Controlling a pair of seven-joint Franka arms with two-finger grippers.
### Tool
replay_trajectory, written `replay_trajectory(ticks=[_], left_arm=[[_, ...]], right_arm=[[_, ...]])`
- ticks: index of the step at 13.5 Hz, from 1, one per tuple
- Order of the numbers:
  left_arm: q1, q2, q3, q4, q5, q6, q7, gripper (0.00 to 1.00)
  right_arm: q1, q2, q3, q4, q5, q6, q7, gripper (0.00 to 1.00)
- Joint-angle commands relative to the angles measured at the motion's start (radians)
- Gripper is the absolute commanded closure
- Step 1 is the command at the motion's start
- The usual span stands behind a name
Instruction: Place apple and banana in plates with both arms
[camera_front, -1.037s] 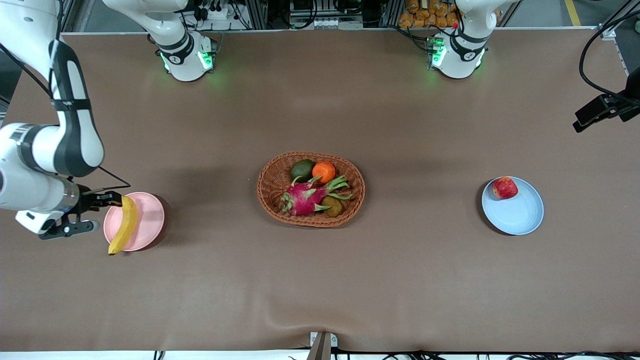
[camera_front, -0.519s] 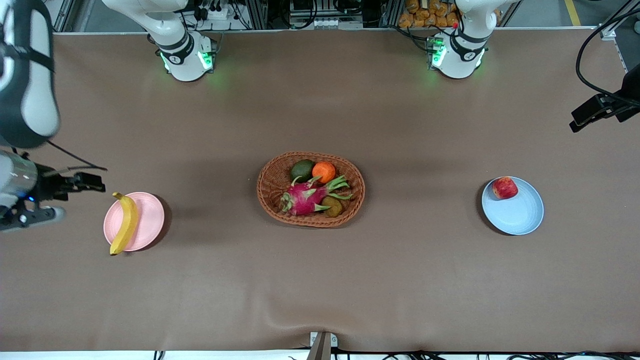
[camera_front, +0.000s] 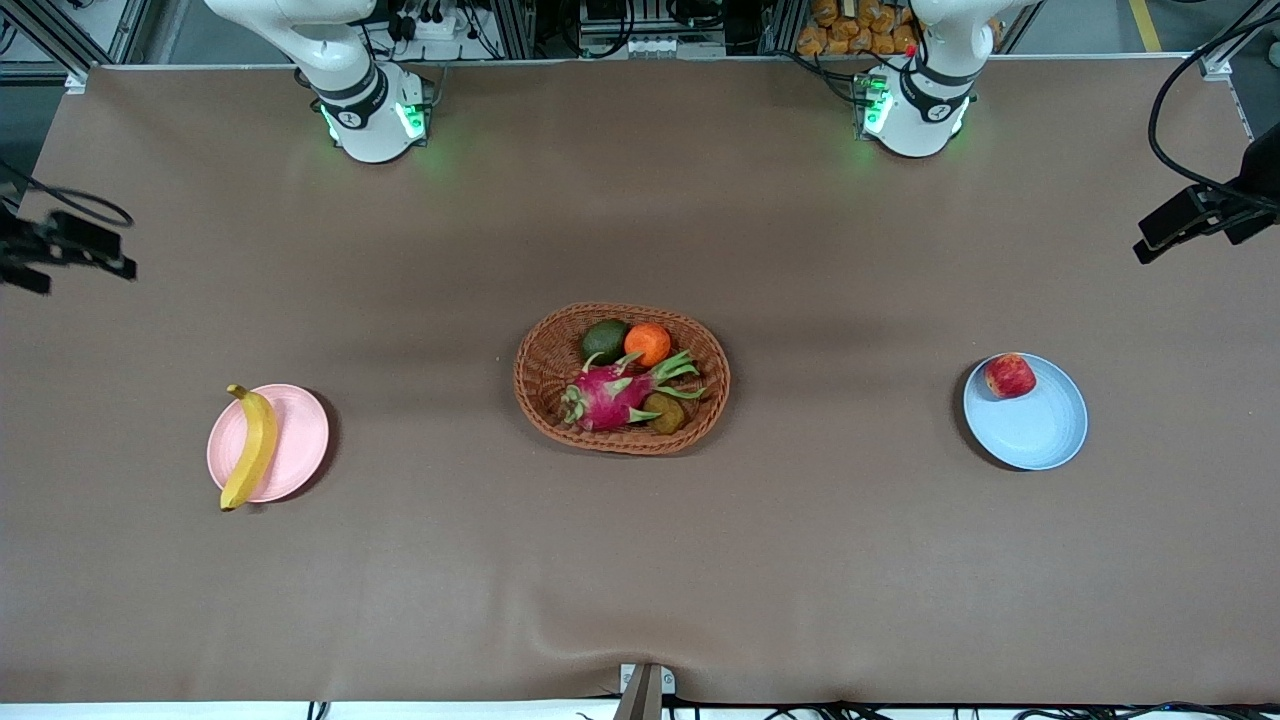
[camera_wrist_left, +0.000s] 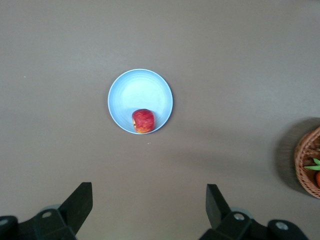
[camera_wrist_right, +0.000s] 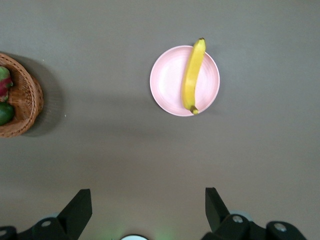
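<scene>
The yellow banana (camera_front: 250, 447) lies on the pale pink plate (camera_front: 297, 435) toward the right arm's end of the table, one tip overhanging the rim. The red apple (camera_front: 1010, 376) sits in the light blue plate (camera_front: 1040, 425) toward the left arm's end. My right gripper (camera_front: 70, 248) is high over the table's edge, open and empty; its wrist view shows the banana (camera_wrist_right: 192, 75) on the pink plate (camera_wrist_right: 167, 82) far below the gripper (camera_wrist_right: 147, 205). My left gripper (camera_front: 1165, 230) is open and empty, high up; its wrist view shows the apple (camera_wrist_left: 143, 120) in the blue plate (camera_wrist_left: 137, 90) below the gripper (camera_wrist_left: 148, 202).
A woven brown basket (camera_front: 540, 385) stands at the table's middle with a pink dragon fruit (camera_front: 612, 392), an orange (camera_front: 647, 343), a green avocado and a brownish fruit. Its edge shows in both wrist views (camera_wrist_left: 306, 162) (camera_wrist_right: 27, 107).
My right gripper has left the banana on the pink plate and drawn up and away toward the table's edge. The left arm has barely moved.
</scene>
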Motion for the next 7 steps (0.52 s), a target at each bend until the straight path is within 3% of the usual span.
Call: replay_trajectory(ticks=[1, 3, 7], left_arm=[[-0.111, -0.031, 0.110, -0.001, -0.016, -0.025, 0.033, 0.00], [-0.202, -0.032, 0.213, 0.002, -0.020, -0.063, 0.035, 0.00], [-0.313, -0.045, 0.298, 0.006, -0.019, -0.118, 0.034, 0.00]], right_arm=[[-0.013, -0.056, 0.009, -0.043, -0.032, -0.016, 0.061, 0.00], [-0.011, -0.085, 0.012, -0.046, -0.032, -0.036, 0.101, 0.00], [-0.016, -0.090, 0.012, -0.058, -0.032, -0.025, 0.107, 0.00]])
